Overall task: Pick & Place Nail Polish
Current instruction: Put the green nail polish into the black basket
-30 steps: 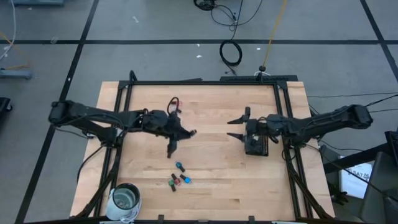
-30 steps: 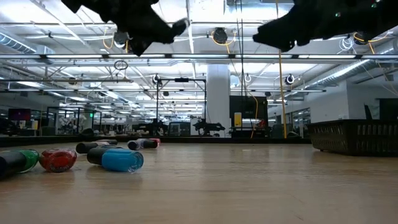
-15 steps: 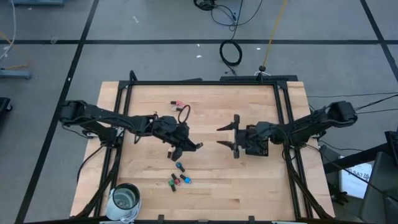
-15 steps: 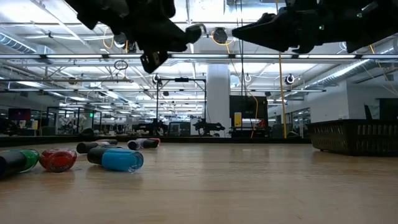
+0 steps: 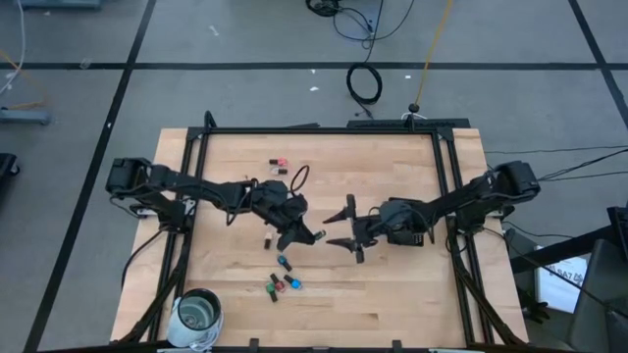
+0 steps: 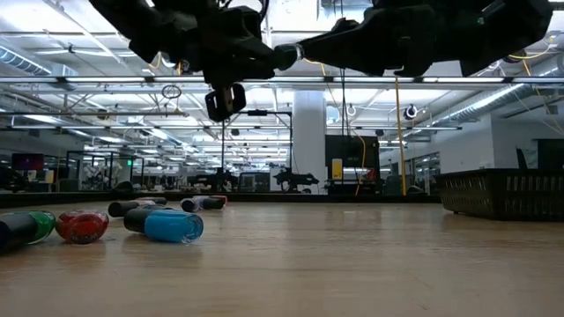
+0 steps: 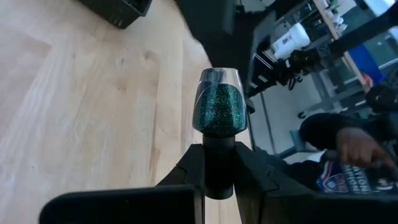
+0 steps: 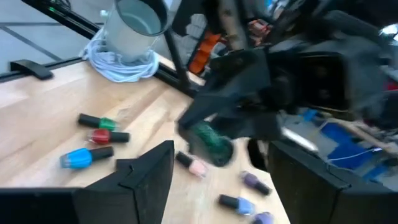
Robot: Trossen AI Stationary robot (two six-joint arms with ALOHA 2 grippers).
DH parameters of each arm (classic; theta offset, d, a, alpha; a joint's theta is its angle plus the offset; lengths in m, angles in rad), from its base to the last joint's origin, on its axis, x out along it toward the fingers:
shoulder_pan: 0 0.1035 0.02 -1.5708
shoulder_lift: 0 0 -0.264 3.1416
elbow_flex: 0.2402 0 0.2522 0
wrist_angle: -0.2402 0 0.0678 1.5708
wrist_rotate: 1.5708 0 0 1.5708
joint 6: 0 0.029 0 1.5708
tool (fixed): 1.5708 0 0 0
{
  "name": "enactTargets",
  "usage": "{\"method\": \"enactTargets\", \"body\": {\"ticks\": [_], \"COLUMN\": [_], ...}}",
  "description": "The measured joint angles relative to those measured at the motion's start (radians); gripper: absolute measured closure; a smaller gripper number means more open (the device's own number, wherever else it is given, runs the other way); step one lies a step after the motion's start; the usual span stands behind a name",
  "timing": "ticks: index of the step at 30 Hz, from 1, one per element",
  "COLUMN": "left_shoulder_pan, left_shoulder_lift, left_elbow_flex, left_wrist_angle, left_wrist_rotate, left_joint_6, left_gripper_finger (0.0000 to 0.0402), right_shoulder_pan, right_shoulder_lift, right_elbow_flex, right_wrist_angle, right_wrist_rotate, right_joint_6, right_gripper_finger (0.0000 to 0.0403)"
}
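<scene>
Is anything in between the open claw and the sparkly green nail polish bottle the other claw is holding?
Nothing visible is. The left gripper holds the glittery green glass nail polish bottle by its dark cap, up above the wooden table. The right gripper faces it, jaws open, with only air between them.

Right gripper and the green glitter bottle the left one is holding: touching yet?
Apart. In the right wrist view the right gripper stands open, and the green bottle, held out by the left gripper, sits beyond its fingers with table showing between.
</scene>
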Motion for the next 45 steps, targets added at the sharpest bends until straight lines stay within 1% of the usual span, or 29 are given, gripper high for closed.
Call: {"method": "enactTargets", "body": {"ticks": [4, 8, 14, 18, 23, 28, 32, 35, 38, 45], "left_shoulder_pan": [0.014, 0.013, 0.011, 0.011, 0.004, -0.01, -0.009, 0.0, 0.007, 0.016], "left_shoulder_lift": [0.0, 0.0, 0.0, 0.0, 0.039, 0.102, 0.129, 0.129, 0.13, 0.13], "left_elbow_flex": [0.0, 0.0, 0.0, 0.0, 0.001, 0.045, 0.102, 0.137, 0.163, 0.169], "left_wrist_angle": [-0.003, -0.002, -0.003, 0.0, 0.042, 0.05, 0.05, 0.014, -0.06, -0.165], "left_wrist_rotate": [0.009, 0.012, 0.014, 0.011, 0.012, 0.074, 0.155, 0.194, 0.194, 0.191], "left_joint_6": [-0.024, -0.053, -0.09, -0.096, -0.121, -0.128, -0.119, -0.096, -0.074, -0.063], "left_gripper_finger": [0.0367, 0.0367, 0.0367, 0.0367, 0.0367, 0.0367, 0.0367, 0.0367, 0.0367, 0.0367], "right_shoulder_pan": [0.0, -0.001, -0.002, -0.002, -0.002, -0.001, -0.001, -0.001, 0.001, 0.031], "right_shoulder_lift": [0.025, 0.054, 0.069, 0.069, 0.069, 0.069, 0.068, 0.069, 0.068, 0.068], "right_elbow_flex": [0.009, 0.012, 0.018, 0.018, 0.018, 0.017, 0.017, 0.017, 0.017, 0.017], "right_wrist_angle": [-0.001, 0.004, 0.002, 0.03, 0.037, 0.03, 0.021, 0.021, 0.021, 0.022], "right_wrist_rotate": [-0.022, -0.023, -0.024, -0.026, -0.03, -0.039, -0.057, -0.075, -0.076, -0.075], "right_joint_6": [0.014, 0.025, 0.023, 0.016, 0.016, 0.017, 0.017, 0.022, 0.022, -0.002], "right_gripper_finger": [0.016, 0.016, 0.0161, 0.0161, 0.0161, 0.0161, 0.0161, 0.0161, 0.0164, 0.0192]}}
